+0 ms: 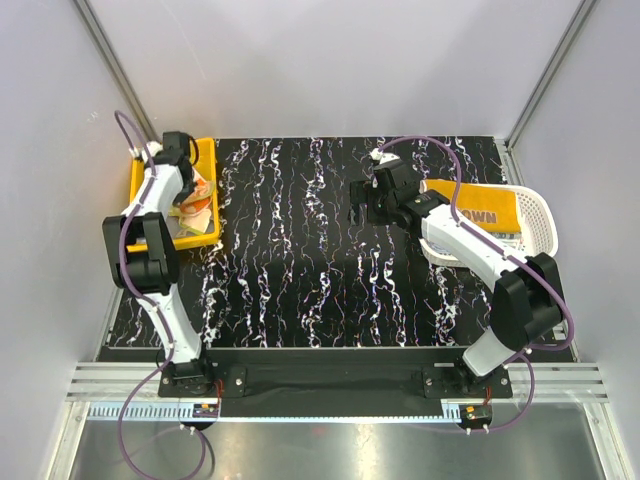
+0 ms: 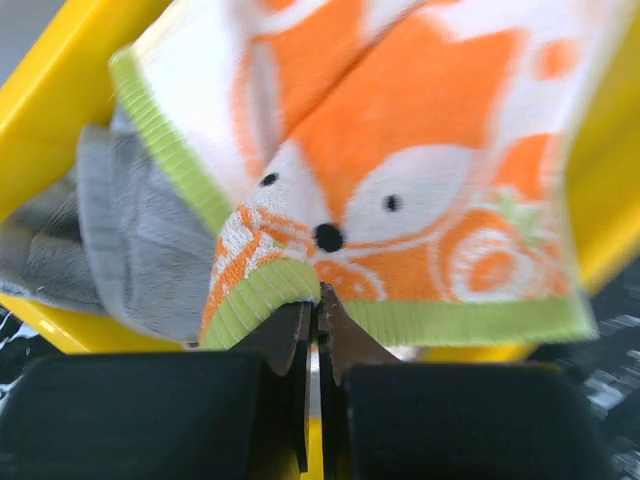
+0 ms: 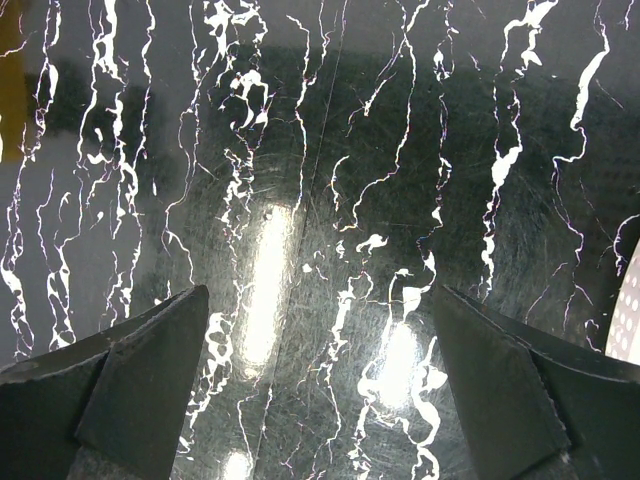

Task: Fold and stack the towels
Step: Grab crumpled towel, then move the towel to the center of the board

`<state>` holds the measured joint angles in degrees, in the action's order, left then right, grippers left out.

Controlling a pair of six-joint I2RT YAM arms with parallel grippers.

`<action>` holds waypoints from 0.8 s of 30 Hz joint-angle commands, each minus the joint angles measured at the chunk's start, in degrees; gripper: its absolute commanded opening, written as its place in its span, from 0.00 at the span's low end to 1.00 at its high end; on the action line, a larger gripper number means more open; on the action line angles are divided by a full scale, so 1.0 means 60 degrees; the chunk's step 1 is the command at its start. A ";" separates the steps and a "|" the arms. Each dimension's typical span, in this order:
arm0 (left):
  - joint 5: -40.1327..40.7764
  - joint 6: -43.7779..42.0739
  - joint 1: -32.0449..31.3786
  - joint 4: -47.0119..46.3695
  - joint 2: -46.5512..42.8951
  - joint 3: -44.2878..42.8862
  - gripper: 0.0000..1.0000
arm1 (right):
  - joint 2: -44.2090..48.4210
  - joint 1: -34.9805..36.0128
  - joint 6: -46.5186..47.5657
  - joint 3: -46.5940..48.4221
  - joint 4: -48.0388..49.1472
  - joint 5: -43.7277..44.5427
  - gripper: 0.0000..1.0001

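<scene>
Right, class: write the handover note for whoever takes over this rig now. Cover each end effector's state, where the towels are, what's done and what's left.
Left end effector: shut on the green hem of the fox towel, at the bin.
Right end effector: open, empty, above the table.
Towels: grey towel crumpled in the bin beside the fox towel; lettered towel lying flat in the basket.
Done: fox towel gripped; no towel laid out on the table.
Left: probably lift the fox towel out, fold it on the table and stack it, then do the grey towel.
</scene>
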<state>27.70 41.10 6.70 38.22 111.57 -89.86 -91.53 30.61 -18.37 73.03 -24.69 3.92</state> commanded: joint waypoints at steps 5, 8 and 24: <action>-0.0779 -0.1297 -0.1624 0.0749 -0.1148 -0.3345 0.00 | 0.0020 0.0040 0.0162 0.0527 0.0131 0.0619 1.00; -0.1539 -0.1576 -0.2212 0.1364 -0.1046 -0.4721 0.00 | -0.0024 0.0040 0.0161 0.0805 -0.0133 0.1043 1.00; -0.1570 -0.1434 -0.8321 0.0898 -0.3812 -0.0852 0.00 | 0.0912 -0.1307 -0.0117 0.1041 -0.0939 0.2291 1.00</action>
<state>17.78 29.78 -38.54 46.63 94.89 -102.02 -90.54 24.49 -18.44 77.87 -29.98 15.90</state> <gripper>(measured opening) 0.020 0.994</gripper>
